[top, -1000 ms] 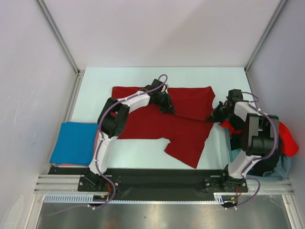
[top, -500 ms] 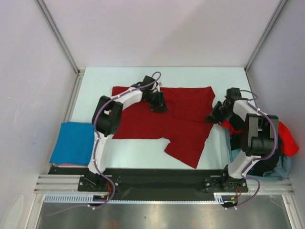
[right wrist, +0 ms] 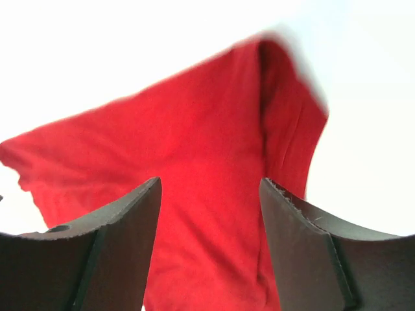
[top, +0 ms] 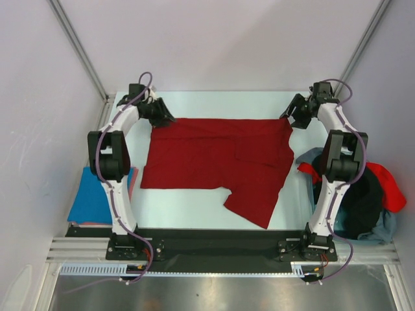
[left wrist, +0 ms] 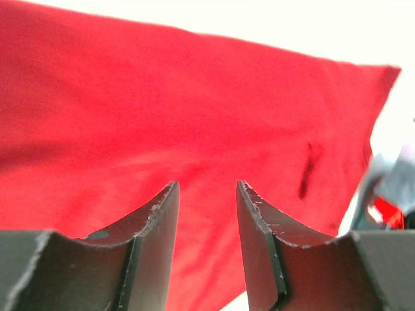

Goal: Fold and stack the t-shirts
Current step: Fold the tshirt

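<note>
Where everything rests: pale flat worktop (top: pixel 194 107), walled on three sides.
Dark red cloth t-shirt (top: pixel 220 159): spread flat across the middle of the worktop, its long edge along the far side. One lobe hangs toward the near edge, right of centre.
Heap of garments: at the right edge of the worktop, beside the right arm's base. It holds a black t-shirt (top: pixel 356 201), a brighter red t-shirt (top: pixel 392 191) and a pale grey-blue t-shirt (top: pixel 386 227), all crumpled together.
Bright blue folded t-shirt (top: pixel 91 194): a flat rectangle at the left edge, just beside the dark red one.
Left pincer (top: pixel 168 121): at the far left corner of the dark red t-shirt. The wrist view shows its jaws parted by a narrow gap with nothing between them and red cloth beyond.
Right pincer (top: pixel 285 118): at the far right corner of the same t-shirt. Its jaws stand wide and hold nothing; contact with the cloth cannot be told.
</note>
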`<control>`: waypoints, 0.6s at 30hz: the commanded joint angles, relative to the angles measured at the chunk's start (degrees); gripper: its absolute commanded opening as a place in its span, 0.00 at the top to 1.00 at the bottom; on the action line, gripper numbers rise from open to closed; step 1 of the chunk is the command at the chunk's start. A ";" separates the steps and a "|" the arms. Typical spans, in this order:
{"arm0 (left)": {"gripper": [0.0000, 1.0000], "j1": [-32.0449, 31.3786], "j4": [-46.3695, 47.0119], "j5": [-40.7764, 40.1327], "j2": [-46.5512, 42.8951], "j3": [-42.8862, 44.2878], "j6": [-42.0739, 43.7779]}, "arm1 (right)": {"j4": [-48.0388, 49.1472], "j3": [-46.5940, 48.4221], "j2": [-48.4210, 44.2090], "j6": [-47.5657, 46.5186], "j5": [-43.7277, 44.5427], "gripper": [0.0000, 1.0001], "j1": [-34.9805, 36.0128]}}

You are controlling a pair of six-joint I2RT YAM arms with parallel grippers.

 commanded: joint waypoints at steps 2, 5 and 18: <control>0.55 2.10 0.48 2.76 6.46 4.95 -2.94 | -4.34 11.55 8.39 -2.83 2.77 0.33 -0.09; 0.55 4.21 1.53 2.94 8.75 5.75 -3.92 | -4.10 15.25 12.09 -2.13 1.73 0.38 -0.09; 0.57 7.03 3.21 0.92 10.78 1.71 -6.03 | 1.36 16.57 18.15 0.60 2.07 0.56 0.00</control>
